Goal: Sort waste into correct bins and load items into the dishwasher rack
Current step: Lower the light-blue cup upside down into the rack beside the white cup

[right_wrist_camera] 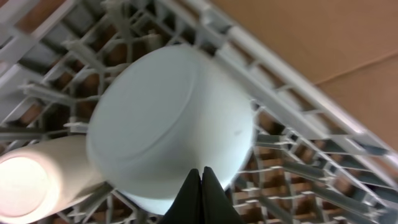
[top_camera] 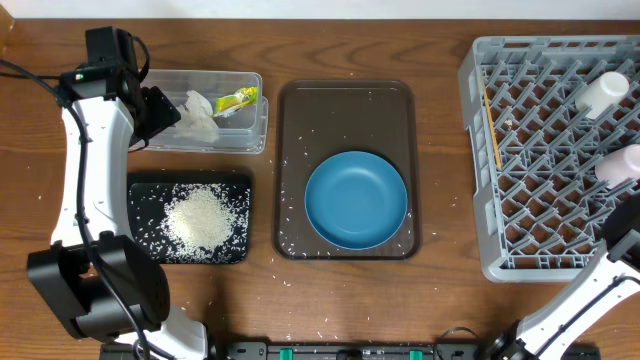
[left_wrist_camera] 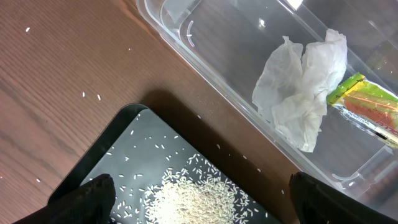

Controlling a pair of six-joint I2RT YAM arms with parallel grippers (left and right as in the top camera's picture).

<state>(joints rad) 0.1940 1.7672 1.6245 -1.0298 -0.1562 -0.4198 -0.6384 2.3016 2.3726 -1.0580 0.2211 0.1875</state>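
Observation:
The crumpled white tissue [top_camera: 198, 110] [left_wrist_camera: 298, 93] and the yellow-green wrapper [top_camera: 238, 100] [left_wrist_camera: 367, 106] lie in the clear tub [top_camera: 255, 140] [left_wrist_camera: 186, 37]. A pile of rice [top_camera: 205, 218] [left_wrist_camera: 193, 196] sits in the black tray [top_camera: 145, 190] [left_wrist_camera: 118, 143]. My left gripper [top_camera: 160, 110] [left_wrist_camera: 202, 208] is open and empty, between tub and tray. The blue plate [top_camera: 356, 200] lies on the brown tray [top_camera: 345, 100]. The rack [top_camera: 540, 180] [right_wrist_camera: 292, 155] holds the white cup [top_camera: 602, 93], pink cup [top_camera: 620, 163] [right_wrist_camera: 25, 180], chopsticks [top_camera: 492, 130] and the upturned light blue bowl [right_wrist_camera: 168, 118]. My right gripper [top_camera: 625, 235] [right_wrist_camera: 201, 173] is shut just above the bowl.
Loose rice grains are scattered over the brown tray around the plate and on the wooden table near both trays. The rack fills the right side up to the table's edge. My right arm hides the bowl in the overhead view.

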